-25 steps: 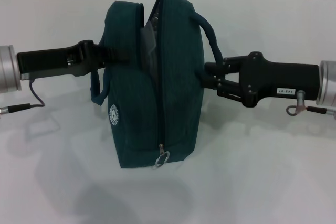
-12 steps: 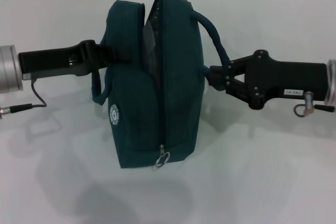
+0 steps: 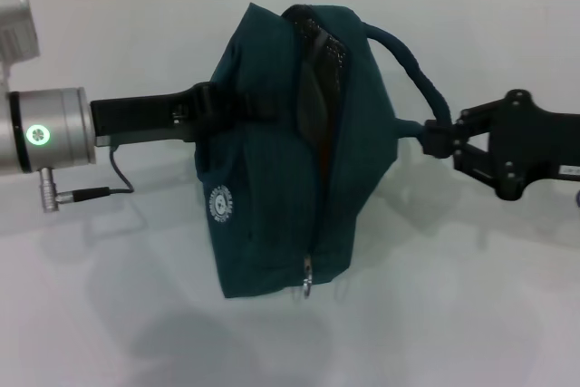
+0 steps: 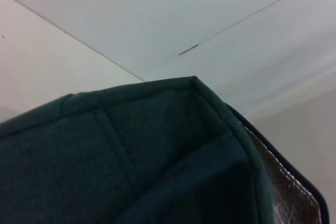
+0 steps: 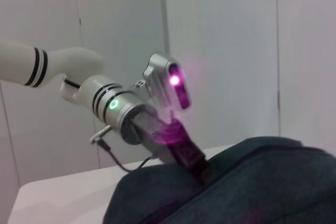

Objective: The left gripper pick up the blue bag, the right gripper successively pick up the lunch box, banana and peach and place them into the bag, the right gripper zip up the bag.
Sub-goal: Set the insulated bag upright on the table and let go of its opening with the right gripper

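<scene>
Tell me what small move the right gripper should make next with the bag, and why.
Probably keep hold of the padded loop handle and pull it further right. The right gripper is clamped on that handle while the left gripper holds the dark teal fabric bag; its top gapes open, and no food lies outside.

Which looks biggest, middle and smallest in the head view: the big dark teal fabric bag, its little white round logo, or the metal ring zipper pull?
1. The dark teal fabric bag, by far the largest.
2. The white round logo.
3. The metal ring zipper pull, a little smaller than the logo, though it is close.
</scene>
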Motion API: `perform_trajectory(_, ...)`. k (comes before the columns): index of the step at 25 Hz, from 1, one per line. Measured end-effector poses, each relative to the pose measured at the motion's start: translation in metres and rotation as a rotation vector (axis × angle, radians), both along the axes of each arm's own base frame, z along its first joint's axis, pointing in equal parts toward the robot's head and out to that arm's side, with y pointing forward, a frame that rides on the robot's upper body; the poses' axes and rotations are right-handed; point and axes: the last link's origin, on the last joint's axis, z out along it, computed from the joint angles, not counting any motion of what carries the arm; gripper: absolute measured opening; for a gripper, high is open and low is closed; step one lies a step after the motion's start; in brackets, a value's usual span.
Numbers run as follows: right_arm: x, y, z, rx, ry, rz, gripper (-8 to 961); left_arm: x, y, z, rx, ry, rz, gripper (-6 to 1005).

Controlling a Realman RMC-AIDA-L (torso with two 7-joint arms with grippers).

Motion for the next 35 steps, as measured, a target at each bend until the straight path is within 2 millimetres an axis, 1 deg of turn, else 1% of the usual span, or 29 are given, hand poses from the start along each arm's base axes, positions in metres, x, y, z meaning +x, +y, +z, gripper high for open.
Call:
perform_trajectory(5, 0.008, -0.002, 0.019, 0.05, 0.006, -0.009, 64, 0.002, 0.002, -0.008, -0.005, -0.013, 0.007, 34)
perform_trajectory(14, 0.009, -0.01, 0.039, 0.109, -0.022, 0.003, 62, 0.007, 0.004, -0.012, 0.009, -0.042, -0.001, 34)
perform_trajectory(16, 0.01, -0.011, 0.041, 0.118, -0.026, 0.003, 61, 0.007, 0.005, -0.012, 0.014, -0.042, 0.0, 34)
perform_trajectory(20, 0.012, -0.015, 0.053, 0.158, -0.045, -0.009, 60, 0.007, 0.006, -0.012, 0.018, -0.043, -0.002, 34)
perform_trajectory(23, 0.01, -0.017, 0.06, 0.173, -0.053, 0.0, 59, 0.008, 0.006, -0.012, 0.016, -0.042, -0.003, 34)
perform_trajectory(26, 0.007, -0.017, 0.059, 0.159, -0.05, 0.014, 59, 0.008, 0.006, -0.012, 0.015, -0.041, -0.003, 34)
perform_trajectory(29, 0.002, -0.018, 0.048, 0.117, -0.054, 0.032, 58, 0.007, 0.005, -0.014, 0.007, -0.046, 0.004, 34)
perform_trajectory(30, 0.0, -0.018, 0.041, 0.096, -0.058, 0.044, 58, 0.007, 0.005, -0.015, 0.005, -0.048, 0.006, 34)
perform_trajectory(35, 0.001, -0.019, 0.032, 0.078, -0.063, 0.054, 56, 0.007, 0.004, -0.015, 0.005, -0.051, 0.007, 34)
